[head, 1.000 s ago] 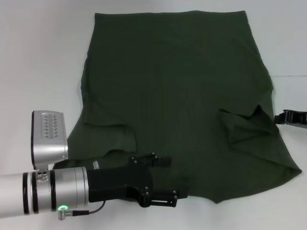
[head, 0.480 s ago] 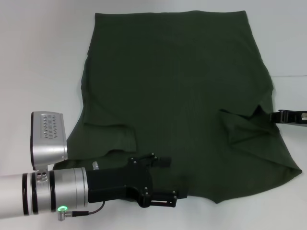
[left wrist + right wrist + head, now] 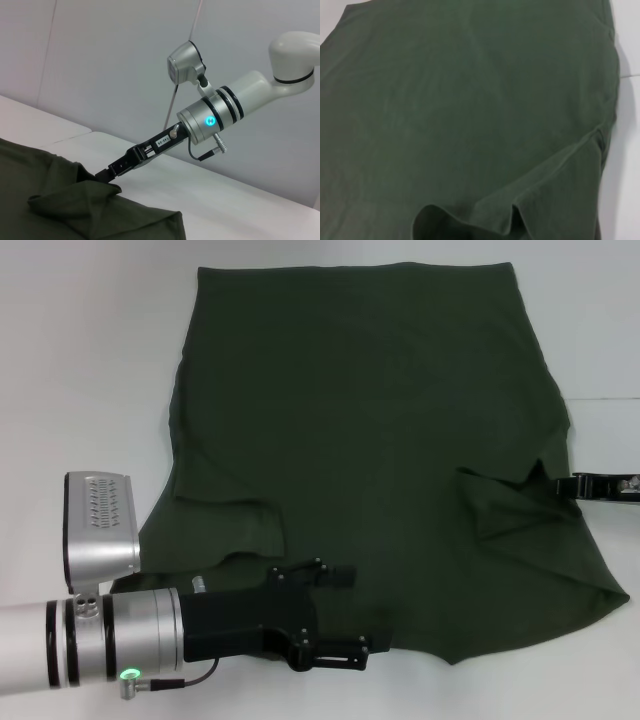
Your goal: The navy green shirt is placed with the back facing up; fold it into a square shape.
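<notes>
- Nearest you in the head view is the left gripper (image 3: 345, 622), lying low over the near edge of the navy green shirt (image 3: 370, 430), by the neck side. Its two black fingers (image 3: 335, 575) stand well apart, wide open, with cloth beneath them but nothing clamped that you can see.
- Just beyond that gripper you see the shirt's left sleeve folded in onto the body, making a small flap.
- The shirt itself is spread flat on the white table (image 3: 80, 370), plain back up, filling the middle of your view and running from the near edge to the straight hem at the far side.
- On your right side the other sleeve is also turned in, rumpled into a raised fold.
- The right gripper (image 3: 590, 486) sits at the shirt's right edge, its tip right at that folded sleeve. You cannot tell whether its fingers are apart or closed on cloth.
</notes>
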